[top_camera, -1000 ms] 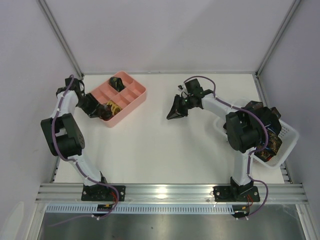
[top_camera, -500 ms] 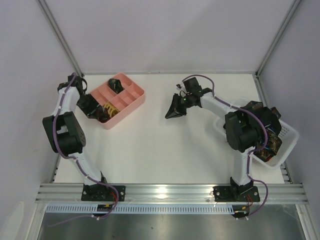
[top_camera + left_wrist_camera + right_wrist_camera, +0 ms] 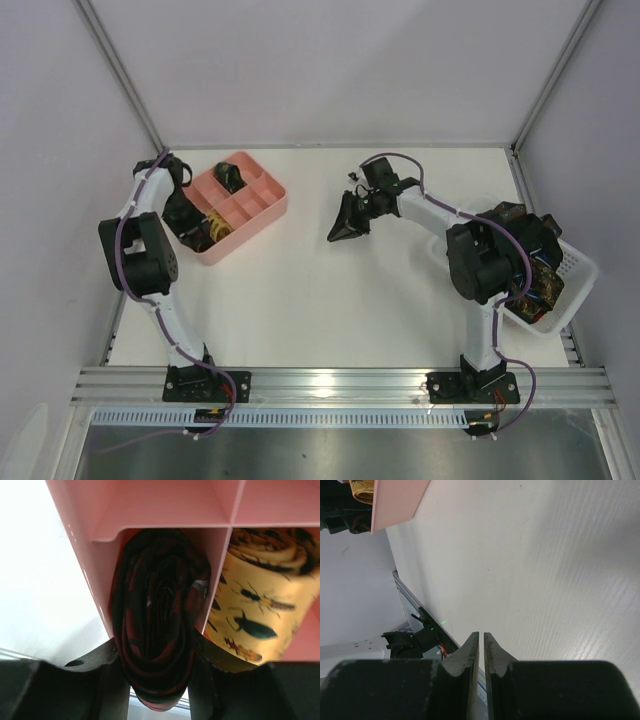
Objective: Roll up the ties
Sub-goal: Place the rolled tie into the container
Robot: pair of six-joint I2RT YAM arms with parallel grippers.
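Grips red roll in left gripper, pads on both sides; sets it in corner cell of tray, just beside yellow roll in next cell; not yet released. Third roll in far cell; nothing seen in other cells from above. Hangs right gripper over table near centre, jaws closed to thin slit, nothing between. More dark patterned ties in basket at right, partly hidden by right arm; count unclear; rolled or not, cannot tell. Judged progress: three rolled and in tray, probably around halfway; left to do: let go of red roll, fetch next tie from basket, roll, stow.
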